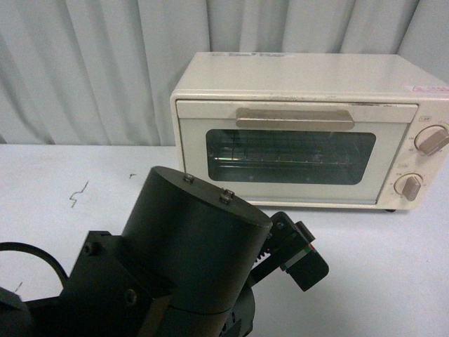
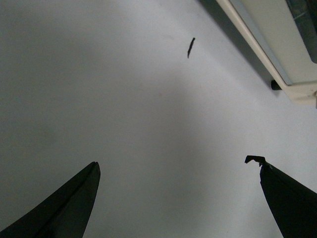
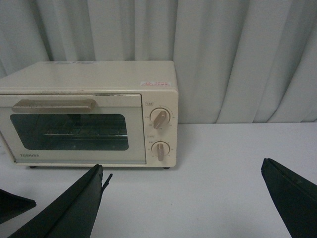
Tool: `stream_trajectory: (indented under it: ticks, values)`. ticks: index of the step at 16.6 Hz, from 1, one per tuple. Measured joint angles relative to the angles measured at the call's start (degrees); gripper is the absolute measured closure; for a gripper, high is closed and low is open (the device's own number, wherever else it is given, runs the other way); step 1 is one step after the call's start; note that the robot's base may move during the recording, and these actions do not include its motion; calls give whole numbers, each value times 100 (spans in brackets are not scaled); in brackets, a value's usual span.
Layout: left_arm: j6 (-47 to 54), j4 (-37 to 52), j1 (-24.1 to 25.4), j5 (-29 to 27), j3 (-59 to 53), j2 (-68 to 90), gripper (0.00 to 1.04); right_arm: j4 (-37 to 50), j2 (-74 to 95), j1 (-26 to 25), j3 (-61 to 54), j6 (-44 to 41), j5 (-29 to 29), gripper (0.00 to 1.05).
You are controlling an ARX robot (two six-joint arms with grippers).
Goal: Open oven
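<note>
The oven sits toward the back of the tabletop, right of centre in the front view and close to the curtain. It is a small boxy shell of smooth cream-white painted metal with softly rounded edges. Its door lies flush against the body, closed. A dark rectangular glass window with rounded corners fills most of the door, and behind the glass shows a thin wire rack. Along the door's top edge runs a flat beige bar handle with a dull satin look. To the right of the door, two round beige knobs stand one above the other, each with a raised grip bar. The right wrist view shows small dark TOSHIBA lettering at the door's lower corner and a red-and-white sticker on the oven's top. A small black foot lifts the base off the surface.

The tabletop is plain, matte and white, with a few thin dark pen marks. The curtain is pale grey cloth in soft vertical pleats.

A matte black arm with a broad cylindrical housing fills the near foreground of the front view, short of the oven. The left hand hangs over bare tabletop near the oven's lower corner. Its tapered dark fingers are spread wide with nothing between them. The right hand faces the oven's front from the knob side, apart from it, likewise spread wide and empty.
</note>
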Motion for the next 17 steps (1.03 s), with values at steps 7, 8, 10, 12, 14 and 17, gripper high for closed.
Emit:
stream_trajectory:
  ticks: [7, 8, 10, 12, 14, 17]
  values:
    - [-809, 282, 562, 258, 192, 553, 7, 0, 0, 0, 0, 0, 0, 6]
    - [-868, 273, 562, 262, 210, 557, 7, 0, 0, 0, 0, 0, 0, 6]
    - [-973, 271, 564, 319, 210, 560, 7, 0, 0, 0, 0, 0, 0, 6]
    - [-1071, 328, 603, 350, 177, 564, 7, 0, 0, 0, 0, 0, 0, 6]
    - [-1086, 387, 651, 330, 98, 540, 7, 0, 0, 0, 0, 0, 0, 6]
    - [-1086, 374, 654, 319, 83, 527, 7, 0, 0, 0, 0, 0, 0, 6]
